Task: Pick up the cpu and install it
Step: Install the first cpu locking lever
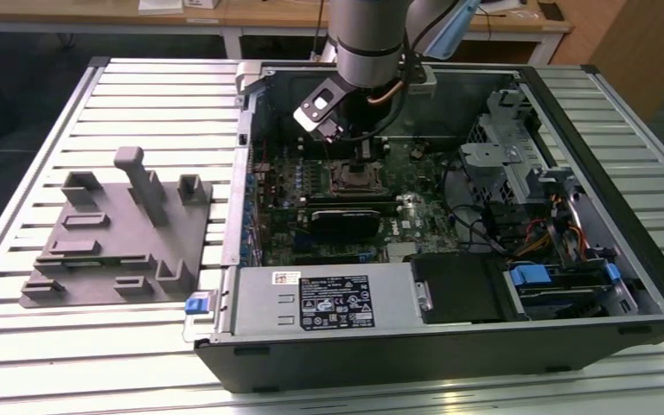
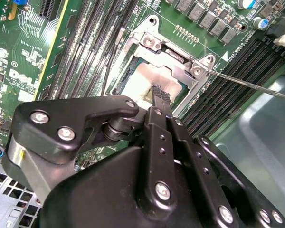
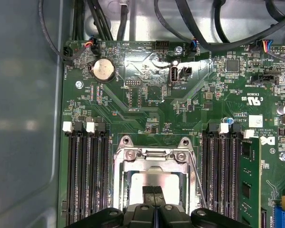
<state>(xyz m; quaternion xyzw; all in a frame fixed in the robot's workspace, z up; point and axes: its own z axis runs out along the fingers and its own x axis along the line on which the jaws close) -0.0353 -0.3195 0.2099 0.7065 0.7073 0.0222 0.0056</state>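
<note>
**Chip lies in its socket, closed fingers poised over it**

The slatted table (image 1: 609, 112) carries an open computer case (image 1: 448, 354) lying on its side. A grey tray (image 1: 101, 251) sits beside the case, toward the exterior view's left. The arm (image 1: 367, 43) reaches down into the case over the green board (image 3: 147, 95).

In both wrist views the cpu (image 3: 152, 179) (image 2: 140, 78) sits flat inside the metal socket frame (image 3: 154, 154) (image 2: 173, 54), its pale top showing. The gripper (image 3: 154, 191) (image 2: 159, 92) is right over the chip, with its fingers pressed together and nothing between them.

This looks like the seating step. To do it well, the chip should lie level with every edge inside the recess. Any push should be light and straight down, because a sideways drag could harm the contacts beneath. The thin lever (image 2: 247, 83) stands free beside the frame and is best left undisturbed.

I cannot tell whether the tips actually touch the chip. The gripper's body covers the chip's near edge and that side of the frame, so the alignment there cannot be made out.
</note>
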